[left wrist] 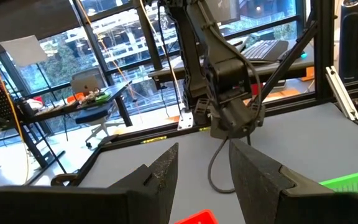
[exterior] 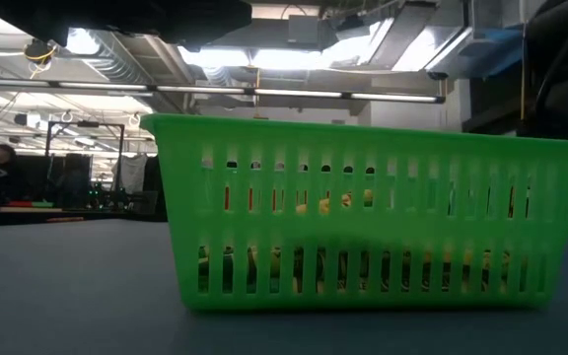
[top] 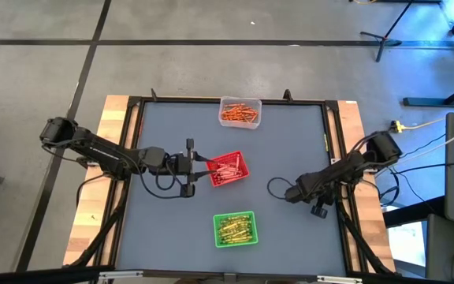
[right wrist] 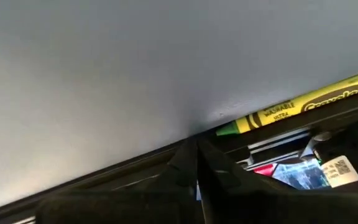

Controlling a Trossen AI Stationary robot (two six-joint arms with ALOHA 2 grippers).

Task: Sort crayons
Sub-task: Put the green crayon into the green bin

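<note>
Crayons, thin short sticks, lie sorted in three small rectangular trays on the grey table top (top: 172,229). Orange crayons (top: 239,113) fill the clear plastic tray (top: 240,102) at the upper centre of the high view, pale pink crayons (top: 227,169) lie in the red slotted tray (top: 245,167) at the centre, and yellow-green crayons (top: 235,229) lie in the green slotted tray (top: 219,237) at the lower centre. In the low view the green tray fills the middle of the frame, with yellow sticks visible through its slots.

One yellow-green crayon with a green tip (right wrist: 303,104) shows at the right of the right wrist view, lying along the table's edge beyond the right gripper's dark fingers (right wrist: 197,168), which are pressed together. The fingertips do not pinch it.

The right gripper (top: 287,194) hovers over bare table at the centre right of the high view, well apart from every tray. The left gripper (top: 202,167) sits at the red tray's left edge, its jaws narrowly parted; whether anything is between them cannot be told.
</note>
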